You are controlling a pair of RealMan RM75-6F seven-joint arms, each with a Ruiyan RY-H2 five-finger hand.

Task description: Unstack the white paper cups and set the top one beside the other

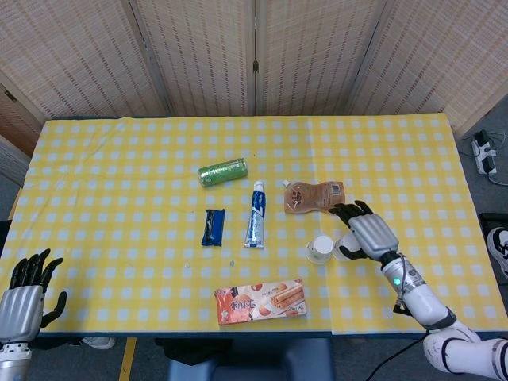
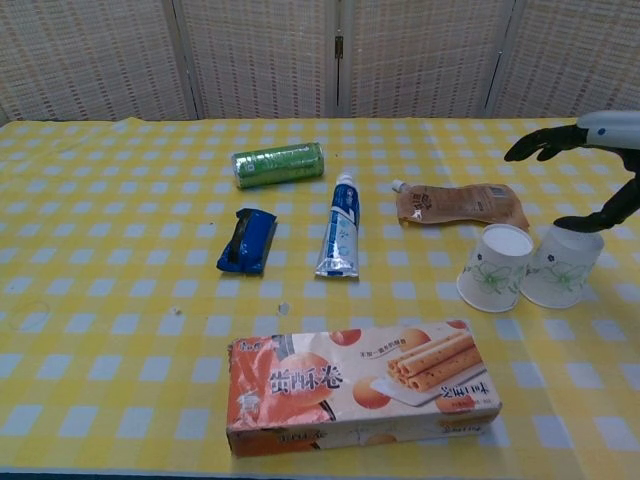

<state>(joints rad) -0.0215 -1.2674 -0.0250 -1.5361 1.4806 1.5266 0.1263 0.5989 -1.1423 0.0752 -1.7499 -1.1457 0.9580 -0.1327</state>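
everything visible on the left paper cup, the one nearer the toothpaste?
The left paper cup is white paper with a green leaf print on its wall. It stands upside down, flat on the yellow checked tablecloth, side against the second cup. Nothing grips it; the right hand hangs over the other cup. A brown pouch lies just behind.

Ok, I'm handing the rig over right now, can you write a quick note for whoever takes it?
Right hand: fingers spread, holding nothing, over the right cup.
Left hand: off the table's near-left corner, fingers apart, holding nothing.
Cups: unstacked, both upside down side by side. They sit by the pouch and above the biscuit box.
Done: top cup set beside the other.
Left: pull the right hand clear.
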